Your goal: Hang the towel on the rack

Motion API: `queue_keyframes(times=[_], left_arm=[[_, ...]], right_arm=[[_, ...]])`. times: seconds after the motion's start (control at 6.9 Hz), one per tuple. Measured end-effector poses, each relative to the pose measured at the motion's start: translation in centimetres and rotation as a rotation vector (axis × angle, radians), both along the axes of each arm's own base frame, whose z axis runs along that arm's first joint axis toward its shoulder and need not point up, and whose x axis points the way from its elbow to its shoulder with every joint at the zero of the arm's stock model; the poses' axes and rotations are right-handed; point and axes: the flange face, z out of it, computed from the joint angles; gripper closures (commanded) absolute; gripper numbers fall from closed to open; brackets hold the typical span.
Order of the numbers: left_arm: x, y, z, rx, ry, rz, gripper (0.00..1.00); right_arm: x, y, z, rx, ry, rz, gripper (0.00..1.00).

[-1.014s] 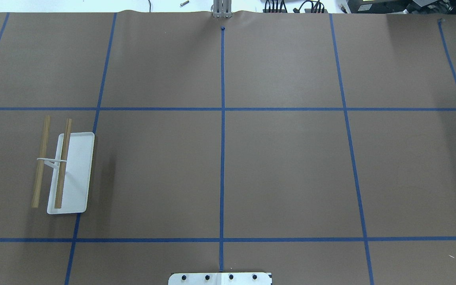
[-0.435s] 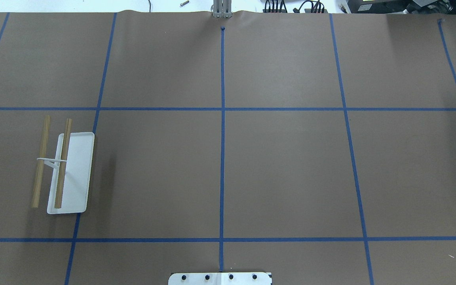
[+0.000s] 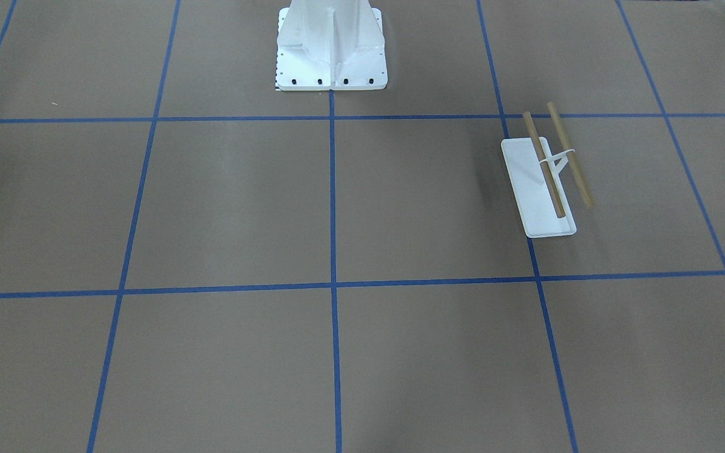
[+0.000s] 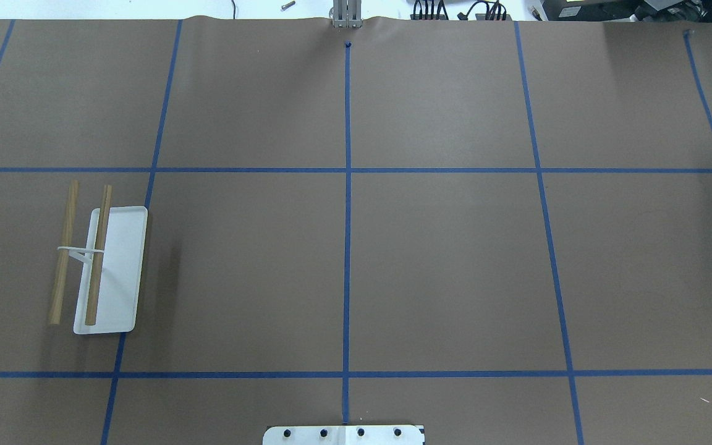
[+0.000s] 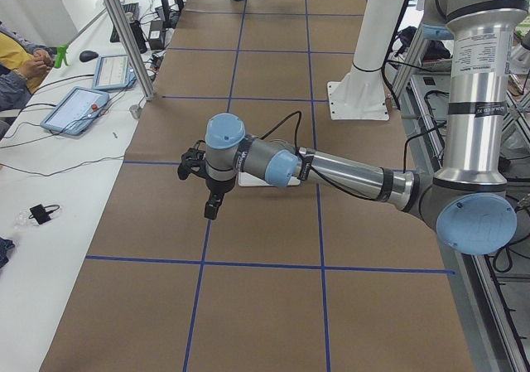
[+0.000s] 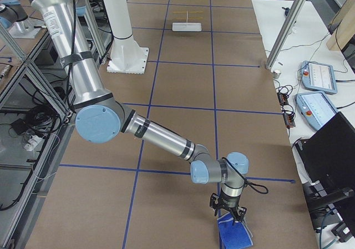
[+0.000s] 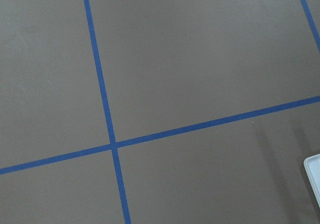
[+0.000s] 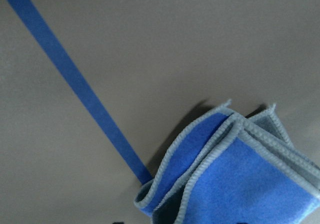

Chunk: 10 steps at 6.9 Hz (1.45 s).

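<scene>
The rack (image 4: pixel 115 272), a white tray base with two wooden dowel bars, stands on the robot's left side of the table; it also shows in the front-facing view (image 3: pixel 535 189) and far off in the exterior right view (image 6: pixel 187 25). A corner of its tray shows in the left wrist view (image 7: pixel 314 176). The blue towel (image 6: pixel 233 237) lies crumpled near the table's right end, its grey-edged folds in the lower right of the right wrist view (image 8: pixel 240 179). My right gripper (image 6: pixel 227 216) points down at the towel's edge; it is open, but I cannot tell whether it is closing. My left gripper (image 5: pixel 212 209) hovers beside the rack; it is open.
The large white bolted pedestal (image 3: pixel 331 50) stands at the robot's side of the table. Blue tape lines grid the brown table cover (image 4: pixel 442 266). Aluminium posts (image 6: pixel 283 32) and operators' tablets (image 6: pixel 319 74) stand along the far side. A person sits at the exterior left view's edge (image 5: pixel 21 57).
</scene>
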Motion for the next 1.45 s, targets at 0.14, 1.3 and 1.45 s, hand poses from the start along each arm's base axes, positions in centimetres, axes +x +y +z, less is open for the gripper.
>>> queue_keyframes(times=[0.14,1.3,1.45], left_arm=[[0.0,0.0,0.0,0.002,0.0,0.0,0.02],[0.0,0.4,0.0,0.006,0.007,-0.01,0.02],[0.1,0.7,0.0,0.008,0.024,-0.027,0.02]], right_arm=[[-0.3,0.3,1.3,0.008,0.004,-0.009,0.41],[1.6,-3.7,-2.1,-0.003,-0.045,0.037,1.0],[3.1,-5.9,-6.0,-0.05,-0.094,0.132,1.0]])
